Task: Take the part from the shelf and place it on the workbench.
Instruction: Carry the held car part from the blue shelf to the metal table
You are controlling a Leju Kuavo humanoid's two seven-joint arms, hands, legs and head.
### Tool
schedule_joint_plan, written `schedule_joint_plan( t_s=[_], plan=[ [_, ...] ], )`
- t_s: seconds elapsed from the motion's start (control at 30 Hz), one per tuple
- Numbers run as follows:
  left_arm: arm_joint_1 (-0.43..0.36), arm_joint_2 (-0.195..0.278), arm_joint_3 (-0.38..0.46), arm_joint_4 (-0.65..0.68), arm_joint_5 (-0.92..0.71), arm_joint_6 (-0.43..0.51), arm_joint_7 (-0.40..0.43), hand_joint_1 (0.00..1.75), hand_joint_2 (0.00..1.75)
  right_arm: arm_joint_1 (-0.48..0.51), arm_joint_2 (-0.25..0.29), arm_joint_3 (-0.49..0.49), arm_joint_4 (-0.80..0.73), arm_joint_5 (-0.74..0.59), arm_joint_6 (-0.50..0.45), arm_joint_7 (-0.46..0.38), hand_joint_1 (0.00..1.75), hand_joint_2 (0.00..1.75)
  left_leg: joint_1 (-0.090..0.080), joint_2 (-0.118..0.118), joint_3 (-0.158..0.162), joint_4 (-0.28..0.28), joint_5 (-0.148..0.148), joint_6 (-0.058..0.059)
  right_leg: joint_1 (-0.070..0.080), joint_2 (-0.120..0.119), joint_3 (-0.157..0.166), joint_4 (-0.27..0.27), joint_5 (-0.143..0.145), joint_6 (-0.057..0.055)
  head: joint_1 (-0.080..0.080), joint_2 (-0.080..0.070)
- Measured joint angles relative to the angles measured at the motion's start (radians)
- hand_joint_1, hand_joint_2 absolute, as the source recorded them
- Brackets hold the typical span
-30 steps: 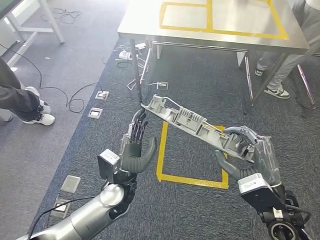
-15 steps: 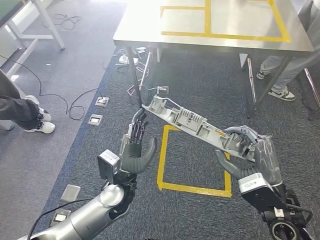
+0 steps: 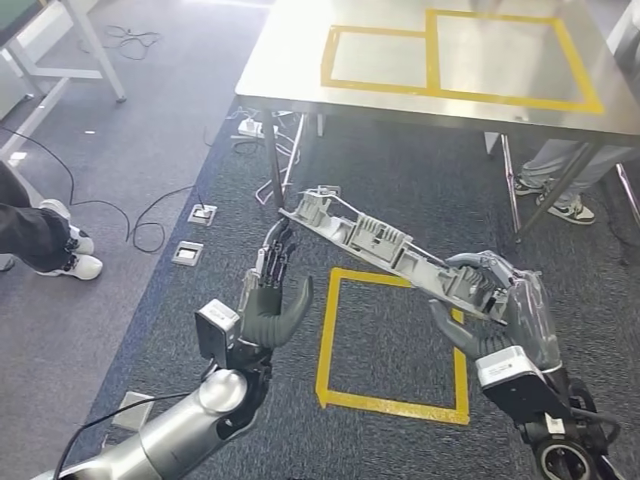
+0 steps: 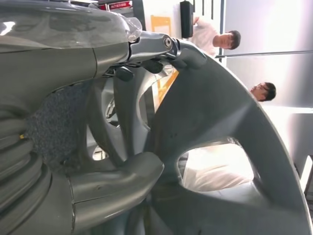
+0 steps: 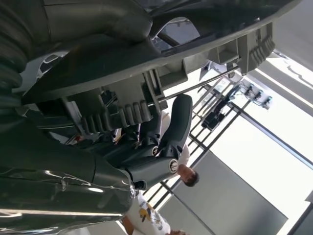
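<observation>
Grey carpet underfoot, steel workbench (image 3: 302,75) ahead — part (image 3: 392,248) carried in the air.

Right hand (image 3: 498,305) clamps one end of the long grey part, whose axis slants across toward the left hand (image 3: 275,290) — fingers at the other end, helping to hold it; the workbench lies beyond.

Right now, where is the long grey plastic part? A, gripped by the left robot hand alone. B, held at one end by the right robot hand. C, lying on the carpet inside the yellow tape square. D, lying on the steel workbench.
B: the right robot hand grips one end of the long grey plastic part, held above the carpet, short of the steel workbench.
</observation>
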Motion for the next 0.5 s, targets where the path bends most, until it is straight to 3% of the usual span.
schedule_joint_plan(
  t_s=[0.07,0.1,0.13,0.2,0.27,0.37,0.43,0.5],
  plan=[
    [0.001,0.000,0.000,0.000,0.000,0.002,0.000,0.00,1.75,0.002,0.000,0.001,0.001,-0.001,0.000,-0.001,1.75,1.75,-0.007,-0.003,0.022,0.000,-0.019,0.004,0.005,0.000,-0.061,0.066,-0.051,-0.003,0.001,0.000],
    [0.002,0.000,0.000,0.000,0.000,0.003,0.000,0.00,1.75,0.003,0.000,0.001,0.002,-0.001,0.000,-0.001,1.75,1.75,-0.011,-0.005,0.037,0.000,-0.030,0.006,0.008,0.000,-0.071,0.051,-0.052,-0.008,0.001,0.000],
    [0.003,0.000,0.000,0.000,0.000,0.003,0.000,0.00,1.75,0.003,0.000,0.001,0.002,-0.001,0.000,-0.001,1.75,1.75,-0.015,-0.007,0.053,0.000,-0.041,0.007,0.013,0.000,-0.068,0.006,-0.025,-0.017,0.002,0.000],
    [0.004,-0.001,0.000,0.000,0.000,0.004,0.000,0.00,1.75,0.003,0.000,0.001,0.002,-0.002,0.000,-0.002,1.75,1.75,-0.022,-0.010,0.080,-0.001,-0.062,0.008,0.028,0.002,-0.051,-0.126,0.100,-0.044,0.005,0.000],
    [0.005,-0.001,0.000,0.000,0.000,0.004,0.000,0.00,1.75,0.003,0.000,0.001,0.002,-0.003,0.000,-0.003,1.75,1.75,-0.025,-0.013,0.092,-0.002,-0.077,0.002,0.041,0.003,-0.038,-0.209,0.187,-0.060,0.006,0.000],
    [0.005,-0.001,0.000,0.000,0.000,0.004,0.000,0.00,1.75,0.002,0.000,0.001,0.002,-0.003,-0.001,-0.004,1.75,1.75,-0.027,-0.015,0.099,0.014,-0.085,-0.013,0.040,0.002,-0.011,-0.232,0.192,-0.065,0.006,0.000],
    [0.002,0.000,0.000,-0.002,-0.001,0.004,0.000,0.00,1.75,0.001,0.000,0.001,0.002,-0.003,-0.001,-0.004,1.75,1.75,-0.026,-0.012,0.069,0.079,-0.099,-0.025,0.034,0.004,0.012,-0.241,0.183,-0.068,0.003,0.000],
    [0.002,0.001,0.000,-0.002,-0.001,0.004,0.000,0.00,1.75,0.000,0.001,0.001,0.002,-0.003,-0.001,-0.005,1.75,1.75,-0.019,-0.008,-0.012,0.198,-0.136,-0.038,0.031,0.004,0.026,-0.243,0.170,-0.071,-0.001,0.000]
  ],
)
